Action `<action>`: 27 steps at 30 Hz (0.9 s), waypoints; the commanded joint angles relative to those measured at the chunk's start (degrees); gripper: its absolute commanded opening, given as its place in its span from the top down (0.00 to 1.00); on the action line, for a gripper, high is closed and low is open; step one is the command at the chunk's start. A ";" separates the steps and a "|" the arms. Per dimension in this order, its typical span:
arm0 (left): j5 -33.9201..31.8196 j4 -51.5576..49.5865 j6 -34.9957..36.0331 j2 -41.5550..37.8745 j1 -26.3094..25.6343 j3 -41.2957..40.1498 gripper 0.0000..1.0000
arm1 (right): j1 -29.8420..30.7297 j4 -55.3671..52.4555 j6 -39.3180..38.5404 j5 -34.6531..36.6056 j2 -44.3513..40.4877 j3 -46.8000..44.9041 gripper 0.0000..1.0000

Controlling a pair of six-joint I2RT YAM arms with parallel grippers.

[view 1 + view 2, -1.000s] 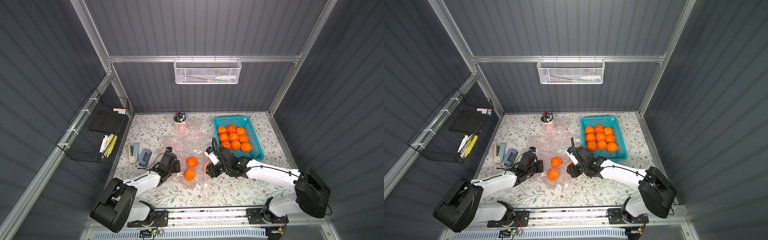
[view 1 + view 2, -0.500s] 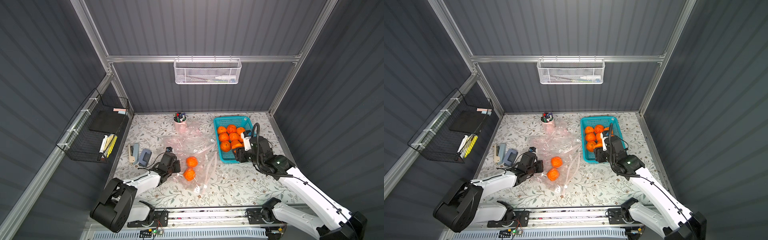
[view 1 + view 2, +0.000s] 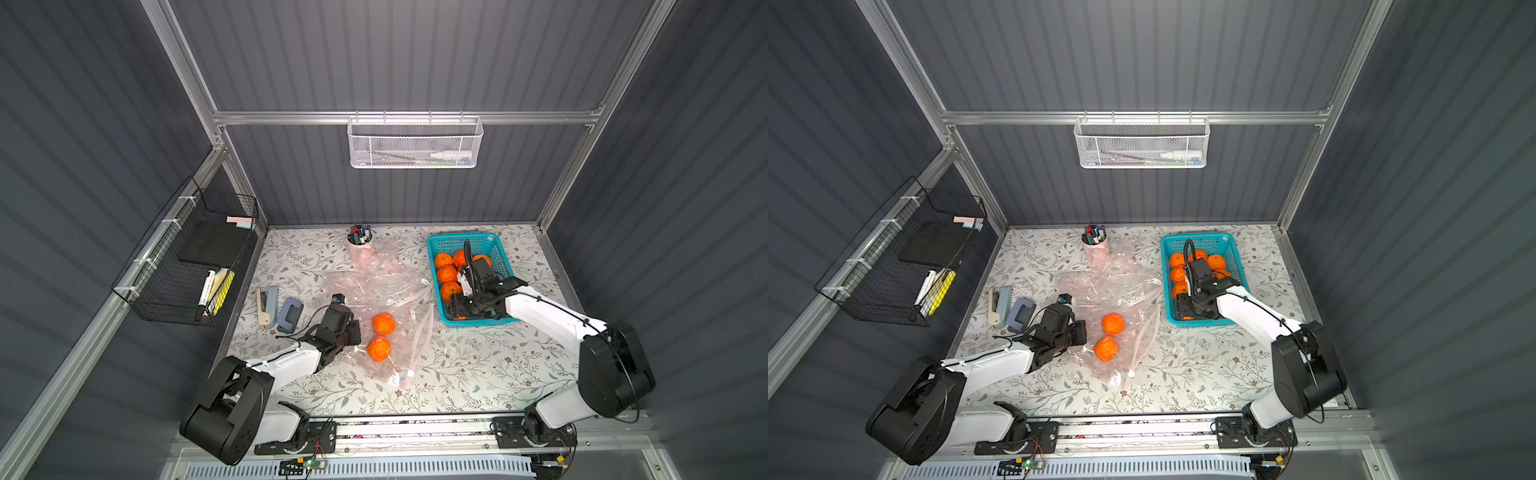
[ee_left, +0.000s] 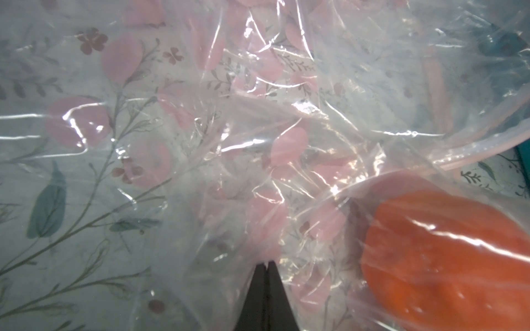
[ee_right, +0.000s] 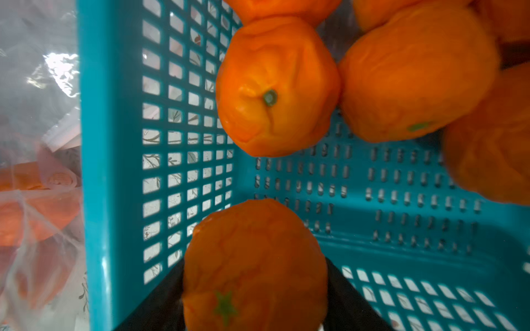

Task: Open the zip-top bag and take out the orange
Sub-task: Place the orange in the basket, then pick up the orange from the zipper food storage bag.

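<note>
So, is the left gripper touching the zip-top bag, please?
Touching: the left wrist view shows the left gripper shut on the zip-top bag.

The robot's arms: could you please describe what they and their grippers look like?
The left arm and right arm have white link shells with bulky black joints and bases on a rail. Thin black cables run along them. The left gripper and right gripper are black, with dark tapered fingers.
</note>
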 commanded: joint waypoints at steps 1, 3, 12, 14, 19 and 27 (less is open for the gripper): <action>-0.07 -0.87 0.85 -0.43 0.13 0.27 0.95 | -0.26 -3.02 1.01 -3.25 2.17 1.03 0.30; -0.07 -0.98 0.85 -0.40 0.11 0.29 0.95 | -0.28 -2.33 1.33 -3.09 3.04 0.90 0.27; 0.17 -0.93 1.03 0.01 0.10 0.49 0.94 | -0.34 -2.53 0.82 -2.45 4.17 2.09 0.15; 0.17 -1.00 1.03 -0.03 0.10 0.51 0.95 | -0.43 -2.95 0.67 -1.43 2.07 2.34 0.14; 0.08 -0.97 0.94 0.02 0.17 0.50 0.94 | -0.47 -6.24 -1.22 1.79 -6.53 3.79 0.12; -0.05 -1.00 0.94 0.39 0.10 0.71 0.94 | 3.44 9.66 -3.70 -22.72 -27.67 -9.73 0.71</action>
